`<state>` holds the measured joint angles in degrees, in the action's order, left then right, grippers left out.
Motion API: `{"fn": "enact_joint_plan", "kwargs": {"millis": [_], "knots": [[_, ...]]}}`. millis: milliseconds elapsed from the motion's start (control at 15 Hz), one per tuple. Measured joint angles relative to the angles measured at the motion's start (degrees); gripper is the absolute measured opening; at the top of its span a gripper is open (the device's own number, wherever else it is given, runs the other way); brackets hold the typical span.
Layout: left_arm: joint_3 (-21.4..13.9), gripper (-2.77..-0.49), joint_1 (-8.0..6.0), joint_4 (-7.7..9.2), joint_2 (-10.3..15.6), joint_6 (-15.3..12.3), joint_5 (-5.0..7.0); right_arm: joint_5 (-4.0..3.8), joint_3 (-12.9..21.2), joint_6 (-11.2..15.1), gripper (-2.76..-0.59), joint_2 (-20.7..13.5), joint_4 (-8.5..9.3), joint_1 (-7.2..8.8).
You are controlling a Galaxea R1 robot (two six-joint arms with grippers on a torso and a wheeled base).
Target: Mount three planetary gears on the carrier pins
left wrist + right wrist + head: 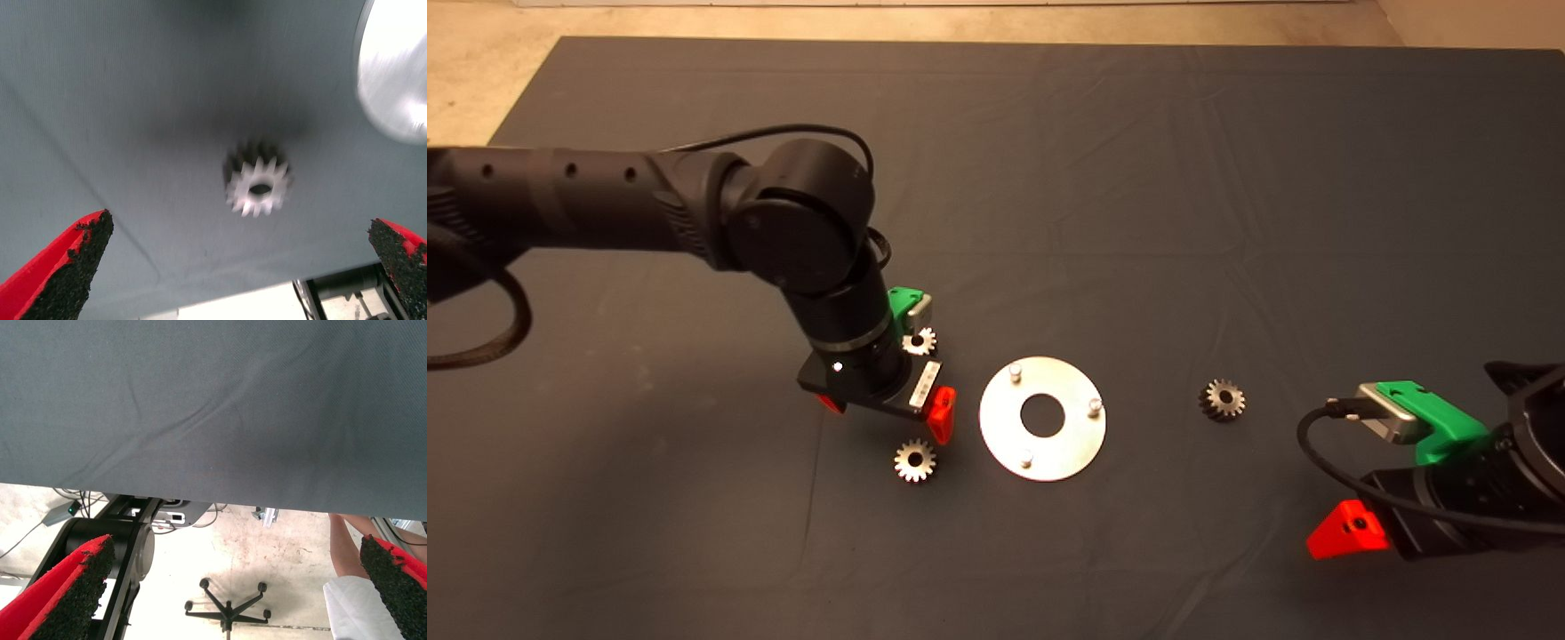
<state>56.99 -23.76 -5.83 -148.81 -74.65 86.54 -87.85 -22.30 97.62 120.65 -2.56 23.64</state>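
Observation:
The shiny round disc (1080, 440) lies mid-mat with three carrier pins (1014, 372) standing up on it. One silver planetary gear (914, 460) lies flat just front-left of the disc. A second silver gear (919, 340) lies against the left gripper's far side, partly hidden by it. The darker gear (1222, 399) lies right of the disc. My left gripper (887, 411) hovers left of the disc, open and empty. In the left wrist view a silver gear (258, 187) lies on the mat between and beyond the spread fingers (73, 267), with the disc's edge (393, 73) to one side. My right gripper (1352, 529) is parked at the lower right, open.
The dark mat (1138, 178) has shallow creases. The right wrist view looks past the mat's edge (213, 495) at the floor, a chair base (227, 607) and a person's leg (347, 547).

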Motion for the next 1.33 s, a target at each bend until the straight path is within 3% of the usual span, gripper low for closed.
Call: {"fn": "enact_joint_plan", "kwargs": {"millis": [333, 600, 1133, 1333], "knots": [[9.8, -0.49, 2.29, -0.53, -4.2, 6.2, -0.21, -0.02, 0.0, 0.0, -0.63, 0.0, 0.00, 0.00], [13.0, -0.49, 2.49, -2.81, -5.4, 7.9, -0.44, 0.00, 0.0, 0.0, -0.63, 0.0, 0.02, 0.01], [20.1, -0.49, 2.49, -3.07, -6.1, 14.1, -0.74, -0.02, 0.0, 0.0, -0.63, 0.0, 0.02, 0.01], [21.4, -0.54, 2.49, -3.07, -6.3, 14.6, -0.93, -0.02, 0.0, 0.0, -0.63, 0.0, 0.02, 0.00]]}}
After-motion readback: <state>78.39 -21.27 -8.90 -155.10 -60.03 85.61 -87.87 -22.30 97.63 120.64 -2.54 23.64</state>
